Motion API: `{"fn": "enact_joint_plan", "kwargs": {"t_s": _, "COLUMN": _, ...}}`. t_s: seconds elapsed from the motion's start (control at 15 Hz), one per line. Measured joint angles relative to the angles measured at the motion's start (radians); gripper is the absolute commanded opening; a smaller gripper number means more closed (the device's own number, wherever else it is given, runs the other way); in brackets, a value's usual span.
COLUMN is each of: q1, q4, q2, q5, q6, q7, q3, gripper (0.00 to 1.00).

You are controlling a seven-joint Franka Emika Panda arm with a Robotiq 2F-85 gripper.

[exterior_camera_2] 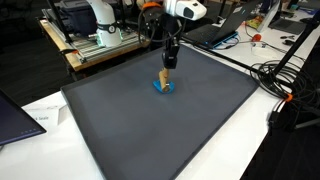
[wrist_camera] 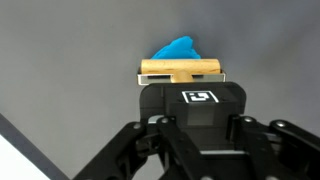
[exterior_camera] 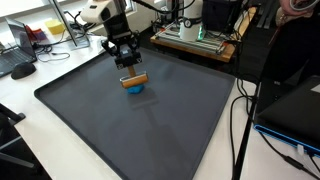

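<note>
As my hand [exterior_camera: 131,70] clamps the wooden bar [wrist_camera: 160,69], its long axis runs crosswise to my grip; blue piece [wrist_camera: 177,48] beneath, possibly touching.

Gripper [wrist_camera: 182,86] enters from 6 o'clock, jaws closed on a wooden roller [wrist_camera: 180,68]. A blue object [wrist_camera: 176,48] adjoins the roller at 12 o'clock. Grey mat [wrist_camera: 70,50] lies beneath, with a white surface [wrist_camera: 10,165] at 7 o'clock.
</note>
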Motion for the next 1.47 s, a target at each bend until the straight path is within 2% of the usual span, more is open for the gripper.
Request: {"fn": "enact_joint_plan", "kwargs": {"t_s": 1.47, "q1": 0.000, "q4": 0.001, "q2": 0.009, "q5": 0.001, "q6": 0.019, "q7": 0.032, "q3": 0.014, "gripper": 0.22}}
